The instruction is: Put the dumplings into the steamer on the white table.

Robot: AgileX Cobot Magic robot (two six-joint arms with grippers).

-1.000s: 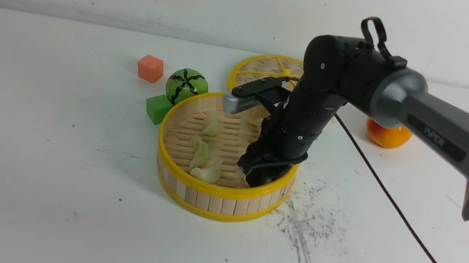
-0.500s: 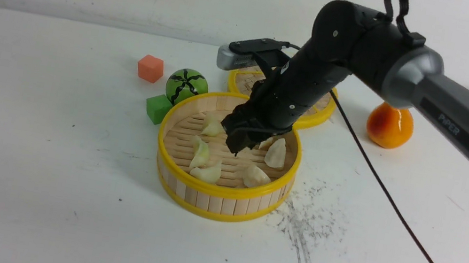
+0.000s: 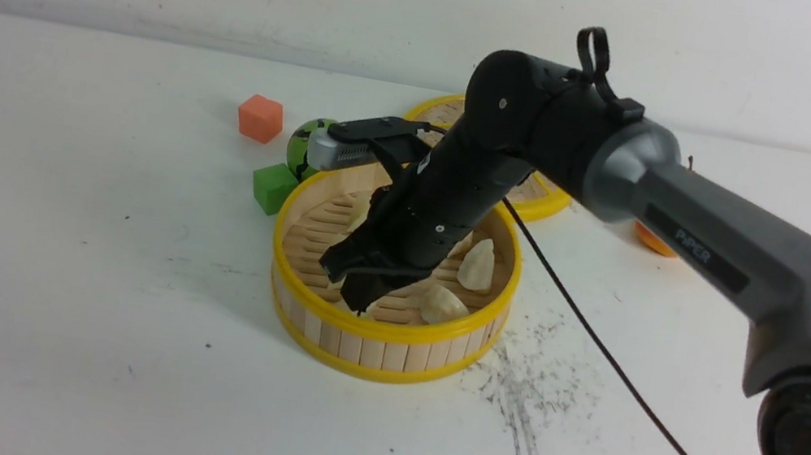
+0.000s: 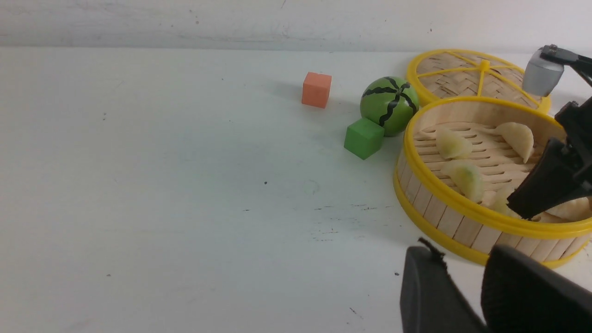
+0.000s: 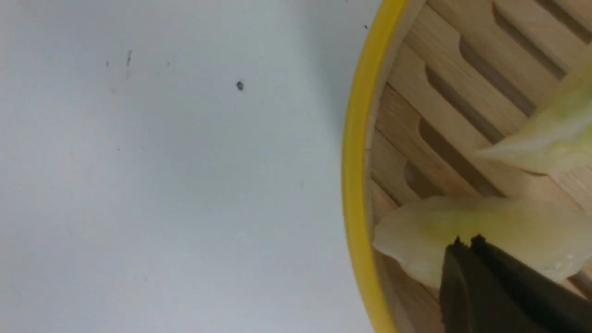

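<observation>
The steamer (image 3: 388, 332) stands mid-table on the white table (image 3: 81, 247). Several dumplings lie on its slatted floor: two cream ones (image 3: 477, 266) (image 3: 442, 305) at its right, green ones (image 4: 453, 144) (image 4: 466, 176) at its left. My right gripper (image 3: 360, 304) reaches down inside the near-left part of the steamer. Its jaws are shut, tips together over a pale green dumpling (image 5: 508, 231); nothing shows between them. My left gripper (image 4: 462, 259) hovers high off to the near left, away from the steamer, open and empty.
The flat woven lid (image 3: 535, 191) lies behind the steamer. A watermelon ball (image 4: 389, 105), a green cube (image 4: 364, 138) and an orange cube (image 3: 260, 117) sit to its left. The orange pear (image 3: 651, 237) is mostly hidden behind the right arm. A black cable (image 3: 599, 350) trails over grey scuffs.
My right gripper rose from the steamer's right side, swung left and dropped to its near-left part while its jaws closed. Two cream dumplings that it had covered now show.
</observation>
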